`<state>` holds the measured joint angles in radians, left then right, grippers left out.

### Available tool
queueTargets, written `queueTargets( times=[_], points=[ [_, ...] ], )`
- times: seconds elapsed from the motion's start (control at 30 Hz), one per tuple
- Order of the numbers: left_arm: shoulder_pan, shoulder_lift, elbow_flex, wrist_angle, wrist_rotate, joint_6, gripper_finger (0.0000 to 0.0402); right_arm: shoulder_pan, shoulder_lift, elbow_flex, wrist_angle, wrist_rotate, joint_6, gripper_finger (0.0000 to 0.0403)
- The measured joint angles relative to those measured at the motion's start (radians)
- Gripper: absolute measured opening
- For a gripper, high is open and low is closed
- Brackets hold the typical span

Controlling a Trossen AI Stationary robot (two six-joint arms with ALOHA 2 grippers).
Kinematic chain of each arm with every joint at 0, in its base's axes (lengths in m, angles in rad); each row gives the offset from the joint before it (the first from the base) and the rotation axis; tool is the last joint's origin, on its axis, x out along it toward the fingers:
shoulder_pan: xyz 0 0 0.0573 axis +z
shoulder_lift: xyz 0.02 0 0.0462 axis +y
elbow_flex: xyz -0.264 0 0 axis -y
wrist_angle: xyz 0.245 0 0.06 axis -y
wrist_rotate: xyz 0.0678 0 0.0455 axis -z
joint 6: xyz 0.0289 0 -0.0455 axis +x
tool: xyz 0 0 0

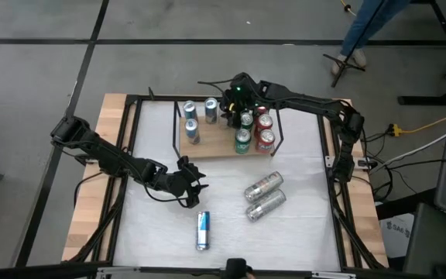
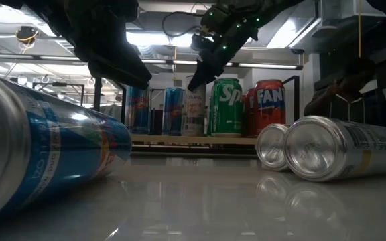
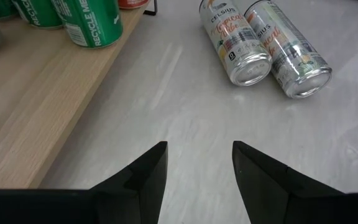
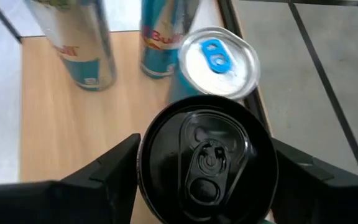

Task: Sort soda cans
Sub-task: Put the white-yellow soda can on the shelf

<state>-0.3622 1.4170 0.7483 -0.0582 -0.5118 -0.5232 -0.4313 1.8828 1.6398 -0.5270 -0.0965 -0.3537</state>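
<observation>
A silver-white soda can (image 4: 207, 162) with a black lid stands upright between the fingers of my right gripper (image 1: 231, 105), over the far part of a wooden board (image 1: 215, 149). Beside it on the board stand blue-and-silver cans (image 4: 79, 43), green cans (image 1: 242, 141) and red cans (image 1: 265, 139). My left gripper (image 3: 197, 155) hovers open over the white table, near the board's front edge, with nothing between its fingers. Two silver cans (image 3: 263, 46) lie on their sides on the table beyond it. A blue-and-silver can (image 1: 202, 230) lies on its side near the front edge. My right gripper pinches the silver-white can between its two fingers, one on each side of the can's wall just below the top rim (image 4: 149, 163). The fingers slant down onto it from above. The can stays upright with its top up; the can itself hides its base.
Black metal frame rails (image 1: 130, 155) run along the table's sides. Bare white table lies between the board and the front edge, apart from the three lying cans. A person's legs (image 1: 362, 31) and stands show on the floor beyond the far right corner.
</observation>
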Motion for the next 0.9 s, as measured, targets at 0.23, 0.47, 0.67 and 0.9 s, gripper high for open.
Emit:
queueTargets(
  times=[0.23, 0.47, 0.67, 0.9],
  points=[
    [0.000, 0.000, 0.000, 0.000, 0.000, 0.000, 0.0174, -0.023, 0.000, 0.000, 0.002, 0.000, -0.003, 0.0268],
    [0.000, 0.000, 0.000, 0.000, 0.000, 0.000, 0.0174, -0.028, 0.000, 0.000, 0.006, -0.002, -0.023, 0.0268],
    [0.000, 0.000, -0.001, 0.000, 0.000, 0.000, 0.0174, -0.028, 0.000, 0.000, 0.006, -0.010, -0.023, 0.0268],
    [0.000, 0.000, -0.001, 0.000, 0.000, 0.000, 0.0174, -0.028, 0.000, 0.000, 0.006, -0.010, -0.023, 0.0268]
  ],
)
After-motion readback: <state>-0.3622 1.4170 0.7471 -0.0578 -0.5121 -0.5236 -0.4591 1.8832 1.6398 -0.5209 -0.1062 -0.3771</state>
